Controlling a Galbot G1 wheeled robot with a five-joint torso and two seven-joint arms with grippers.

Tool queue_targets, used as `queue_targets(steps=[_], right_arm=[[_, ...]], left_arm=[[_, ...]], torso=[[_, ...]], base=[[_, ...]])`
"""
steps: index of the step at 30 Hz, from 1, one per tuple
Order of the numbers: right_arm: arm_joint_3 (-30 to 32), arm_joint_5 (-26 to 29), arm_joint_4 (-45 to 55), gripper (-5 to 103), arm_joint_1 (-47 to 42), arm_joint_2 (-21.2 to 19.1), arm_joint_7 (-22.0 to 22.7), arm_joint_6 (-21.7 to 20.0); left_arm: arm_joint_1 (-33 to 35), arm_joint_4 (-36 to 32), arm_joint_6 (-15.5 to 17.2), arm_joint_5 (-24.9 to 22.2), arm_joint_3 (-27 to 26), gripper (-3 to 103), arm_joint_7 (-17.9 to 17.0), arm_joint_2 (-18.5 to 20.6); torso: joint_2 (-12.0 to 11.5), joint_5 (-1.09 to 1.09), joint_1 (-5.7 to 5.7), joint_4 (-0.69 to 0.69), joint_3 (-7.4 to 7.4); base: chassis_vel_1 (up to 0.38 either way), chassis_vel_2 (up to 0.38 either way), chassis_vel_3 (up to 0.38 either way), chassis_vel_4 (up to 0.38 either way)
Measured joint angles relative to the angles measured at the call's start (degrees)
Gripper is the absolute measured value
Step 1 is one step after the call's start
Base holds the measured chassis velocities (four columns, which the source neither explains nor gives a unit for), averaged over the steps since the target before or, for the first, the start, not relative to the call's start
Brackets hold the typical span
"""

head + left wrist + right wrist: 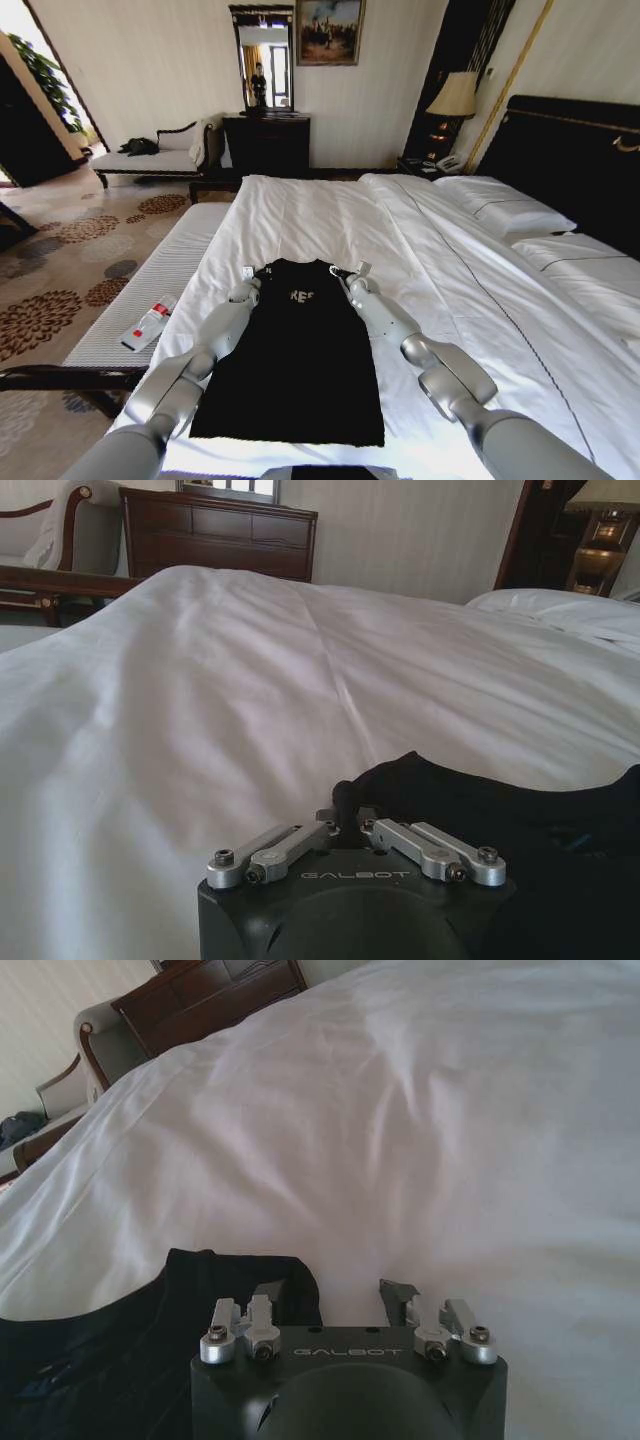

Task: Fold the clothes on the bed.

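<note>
A black garment (295, 360) with pale letters on its chest lies flat on the white bed (300, 210), collar end away from me. My left gripper (249, 276) is at its far left corner; in the left wrist view the gripper (347, 823) is shut, pinching a raised bit of the black cloth (560, 830). At the far right corner sits my right gripper (358, 271). The right wrist view has this gripper (335, 1295) open, one finger over the cloth's (100, 1340) corner and the other over bare sheet.
A light padded bench (170, 275) runs along the bed's left side with a small white and red bottle (148, 325) on it. Pillows (505, 210) lie at the right by the dark headboard (570, 150). A dark dresser (265, 145) and a lamp (455, 95) stand beyond.
</note>
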Motion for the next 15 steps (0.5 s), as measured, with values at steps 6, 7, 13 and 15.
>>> queue_targets(steps=[6,7,13,15], right_arm=[[-0.2,-0.7,-1.6,37,0.5,0.7,-0.1,-0.2],[-0.1,-0.9,-2.0,32,0.7,0.9,-0.1,-0.3],[0.4,-1.2,-2.4,5,0.9,1.3,-0.1,-0.3],[0.4,-1.2,-2.2,5,0.9,1.3,0.0,-0.3]], left_arm=[[-0.2,0.1,0.0,-0.4,0.6,2,0.1,-0.2],[-0.3,0.1,0.0,-0.4,0.6,2,0.1,-0.3],[-0.7,0.5,-0.1,-0.4,0.9,2,0.1,-0.6],[-0.7,0.5,-0.1,-0.4,0.8,2,0.1,-0.6]], torso=[[0.0,0.0,0.0,0.0,0.0],[0.0,0.0,0.0,-0.01,0.0],[0.0,0.0,0.0,0.0,0.0],[0.0,0.0,0.0,0.0,0.0]], base=[[0.0,0.0,0.0,0.0],[0.0,0.0,0.0,0.0],[0.0,0.0,0.0,0.0],[0.0,0.0,0.0,0.0]])
